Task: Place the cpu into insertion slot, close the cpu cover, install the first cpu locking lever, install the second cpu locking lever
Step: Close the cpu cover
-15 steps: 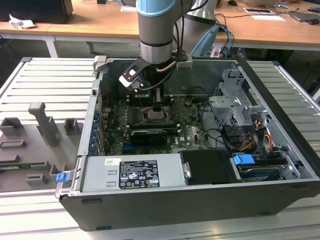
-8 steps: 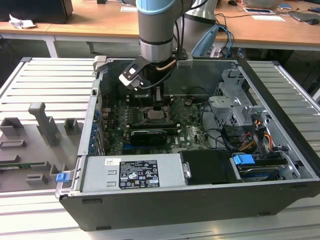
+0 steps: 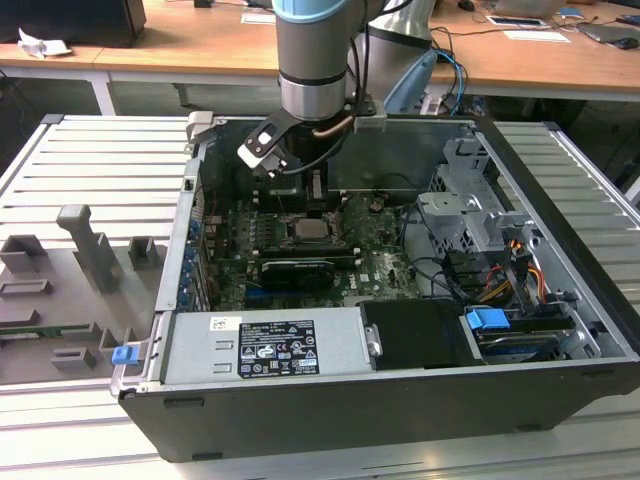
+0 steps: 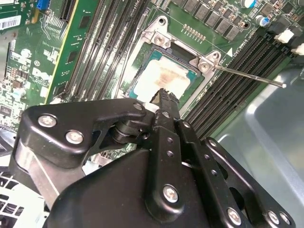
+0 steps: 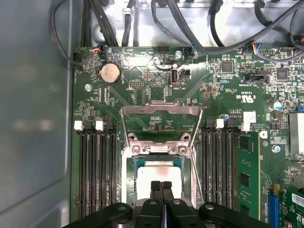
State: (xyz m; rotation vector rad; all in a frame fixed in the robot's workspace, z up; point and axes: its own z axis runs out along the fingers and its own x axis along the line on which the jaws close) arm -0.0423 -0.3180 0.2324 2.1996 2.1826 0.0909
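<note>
Gripper (image 5: 161,185) shut tight on nothing, its tips hiding the near edge of the cpu (image 5: 145,179), cpu cover (image 5: 161,109) swung open

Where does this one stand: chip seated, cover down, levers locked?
Done: the cpu lies in the socket. In hand: nothing. The end effector, fingers together with nothing between them, is right over the chip. Left: the cpu cover is swung open, and a locking lever sticks out free in the second wrist view, so the closing and both levers are not yet done.
</note>
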